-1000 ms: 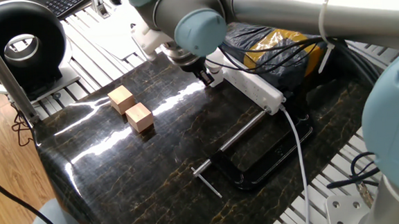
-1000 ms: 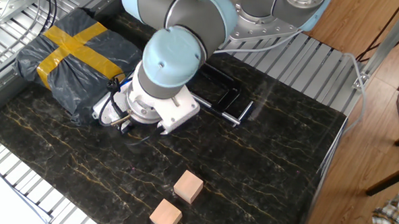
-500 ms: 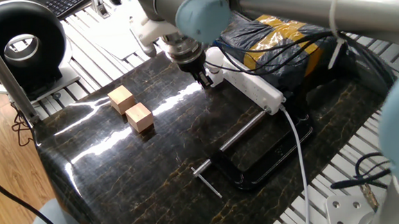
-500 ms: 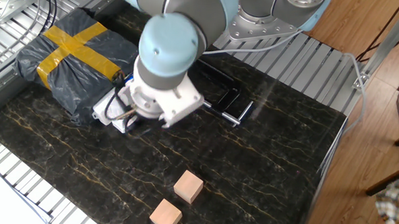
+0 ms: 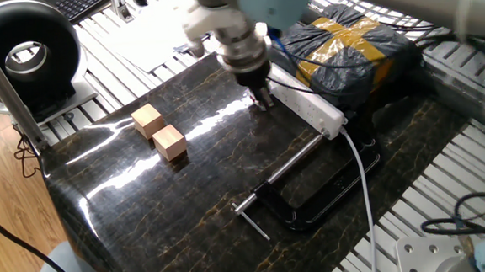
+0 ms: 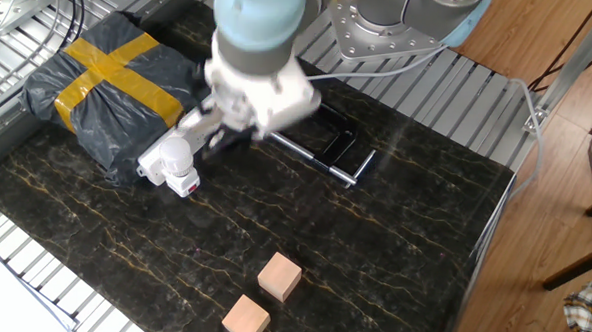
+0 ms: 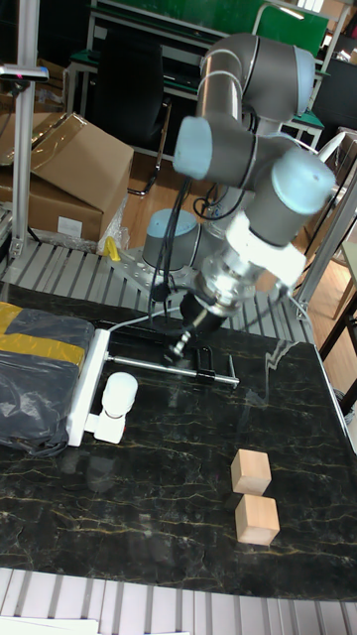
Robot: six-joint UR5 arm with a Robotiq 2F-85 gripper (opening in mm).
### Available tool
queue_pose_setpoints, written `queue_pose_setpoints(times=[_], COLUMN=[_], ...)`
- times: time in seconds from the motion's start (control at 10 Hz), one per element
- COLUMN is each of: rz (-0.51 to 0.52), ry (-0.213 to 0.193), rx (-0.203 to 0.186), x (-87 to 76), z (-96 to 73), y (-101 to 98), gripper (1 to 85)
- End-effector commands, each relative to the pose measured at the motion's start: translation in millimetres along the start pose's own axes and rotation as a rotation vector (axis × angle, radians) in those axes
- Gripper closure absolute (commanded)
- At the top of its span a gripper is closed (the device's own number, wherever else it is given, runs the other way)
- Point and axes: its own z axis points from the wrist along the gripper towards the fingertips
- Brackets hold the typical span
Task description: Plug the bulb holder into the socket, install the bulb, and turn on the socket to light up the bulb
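The white socket (image 7: 84, 382) lies along the black bag, its cable running off the table's edge in one fixed view (image 5: 308, 107). At its end sits the white bulb holder (image 7: 109, 427) with the white bulb (image 7: 121, 392) upright in it; both show in the other fixed view, holder (image 6: 185, 181) and bulb (image 6: 175, 153). My gripper (image 7: 181, 344) hangs to the side of the bulb, apart from it, fingers closed and empty. In one fixed view the gripper (image 5: 262, 98) hides the bulb.
Two tan wooden cubes (image 5: 147, 119) (image 5: 169, 142) stand on the dark marble table. A black clamp (image 5: 314, 199) with a metal rod lies beside the socket. A black bag with yellow tape (image 6: 102, 74) sits behind it. Metal slats border the table.
My gripper has risen and drawn back from the bulb along the socket. The bulb, hidden by the arm before, now stands exposed in its holder.
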Motion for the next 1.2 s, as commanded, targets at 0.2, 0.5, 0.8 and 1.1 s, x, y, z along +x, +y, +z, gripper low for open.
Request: queue_pose_setpoints(times=[0.2, 0.5, 0.8, 1.1], rz=[0.020, 0.035, 0.032, -0.018], ry=[-0.163, -0.125, -0.087, -0.083], rx=[0.010, 0.020, 0.037, 0.097], x=[-26.3, -13.0, 8.3, 25.1], z=[-5.1, 0.8, 30.4, 47.3], y=[13.7, 29.6, 67.8, 41.2], gripper=[84.3, 84.3, 84.3, 84.3])
